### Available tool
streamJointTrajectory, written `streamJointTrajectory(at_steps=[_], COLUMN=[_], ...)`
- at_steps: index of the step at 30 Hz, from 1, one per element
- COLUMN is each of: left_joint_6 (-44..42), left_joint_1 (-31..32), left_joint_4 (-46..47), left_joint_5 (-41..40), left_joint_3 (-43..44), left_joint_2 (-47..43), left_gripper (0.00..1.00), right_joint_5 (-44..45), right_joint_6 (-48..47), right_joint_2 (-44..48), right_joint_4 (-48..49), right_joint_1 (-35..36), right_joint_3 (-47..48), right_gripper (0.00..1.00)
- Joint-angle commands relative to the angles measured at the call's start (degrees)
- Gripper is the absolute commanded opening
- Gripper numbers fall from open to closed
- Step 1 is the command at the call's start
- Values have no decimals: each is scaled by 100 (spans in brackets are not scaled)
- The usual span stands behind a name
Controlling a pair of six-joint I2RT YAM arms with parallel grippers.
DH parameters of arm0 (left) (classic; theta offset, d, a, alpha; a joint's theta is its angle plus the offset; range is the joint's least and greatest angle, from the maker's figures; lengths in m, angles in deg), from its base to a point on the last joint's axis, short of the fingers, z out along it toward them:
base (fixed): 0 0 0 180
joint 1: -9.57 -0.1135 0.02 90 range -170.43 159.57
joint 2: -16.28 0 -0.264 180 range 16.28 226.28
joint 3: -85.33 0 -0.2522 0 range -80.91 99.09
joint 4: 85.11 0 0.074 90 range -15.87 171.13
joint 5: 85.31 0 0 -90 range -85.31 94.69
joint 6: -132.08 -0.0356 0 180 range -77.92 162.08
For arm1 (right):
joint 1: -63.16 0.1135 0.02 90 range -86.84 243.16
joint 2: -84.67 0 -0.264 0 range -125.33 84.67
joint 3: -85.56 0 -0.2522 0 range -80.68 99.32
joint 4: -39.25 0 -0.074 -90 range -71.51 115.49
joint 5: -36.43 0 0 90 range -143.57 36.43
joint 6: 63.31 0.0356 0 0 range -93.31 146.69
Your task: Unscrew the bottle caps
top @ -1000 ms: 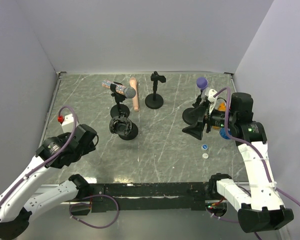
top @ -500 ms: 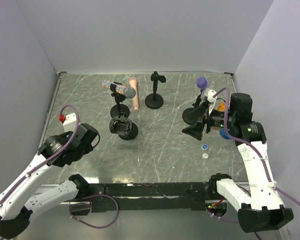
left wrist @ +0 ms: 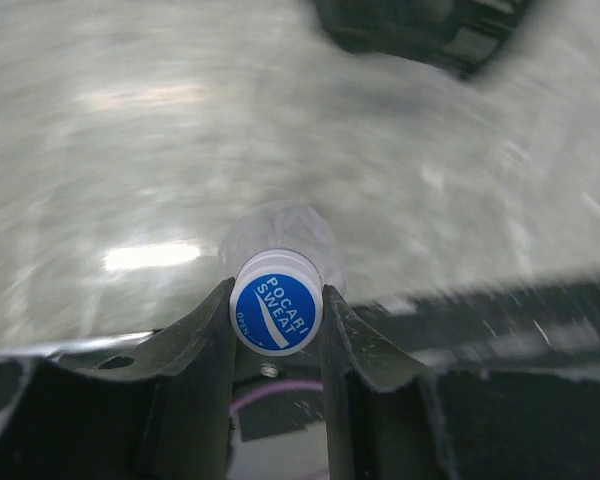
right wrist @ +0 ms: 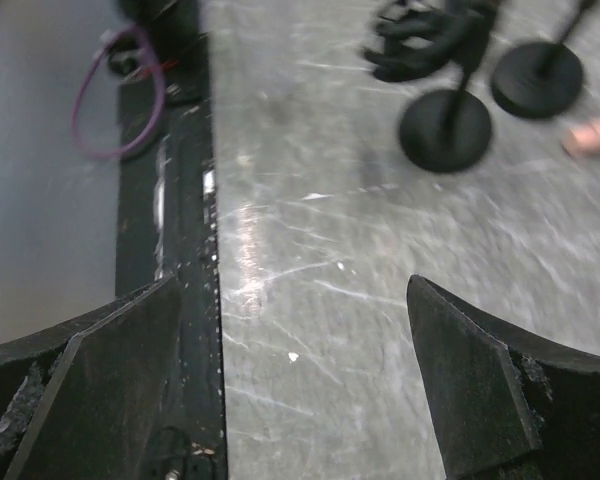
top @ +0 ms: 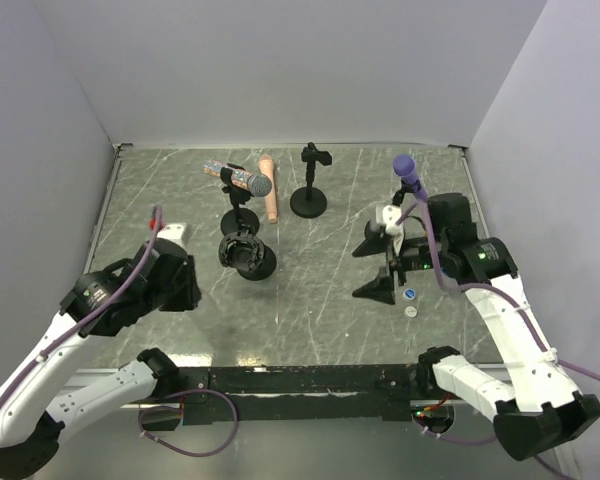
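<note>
Because a screw cap must be pinched by its rim before it can turn, the blue Pocari Sweat cap (left wrist: 276, 313) sits squeezed between the two fingers of the left gripper (left wrist: 276, 292). The gripper is clamped tight on the cap's sides, and the printed top faces the wrist camera. Beyond the cap, the clear bottle (left wrist: 280, 228) points down toward the grey marbled table (left wrist: 130, 120) on its left side (it is seen end-on and blurred, so its contents cannot be told). From above, the left arm hides the cap, but the bottle shows faintly past the fingers.

Well apart, on the table's right side, a loose blue cap (top: 409, 294) and a loose whitish cap (top: 411, 311) lie just beside each other, probably already unscrewed. The right gripper (top: 372, 268) hovers near them with its fingers spread wide, holding nothing.
</note>
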Motion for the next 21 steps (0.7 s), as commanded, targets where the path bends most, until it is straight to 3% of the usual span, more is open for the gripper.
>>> streamJointTrajectory(at_steps=[1,4,7,13,21], left_joint_6=[-1624,-1907,-2135,-2733,-2892], left_joint_1=[20,361,1170,1462,1453], left_joint_4=[1534,2711,3522,3638,3823], left_joint_5=[2845,3563,3248,3185,3651], left_joint_3=[228,386,955,2468,3154], left_joint_2=[130,542,1393,3143,3874], left_gripper=[8,7,8,7,7], right_joint_5=[-19,139,148,1122,1719], right_joint_6=[-1082,-662,277,913,1527], right_joint_2=[143,74,-216,-218,354], right_joint_4=[-81,429,929,1239,1835], right_joint_1=[876,1536,1678,1749,1415], right_joint_3=[23,-153,-197,-417,-883], right_gripper=[99,99,99,99,99])
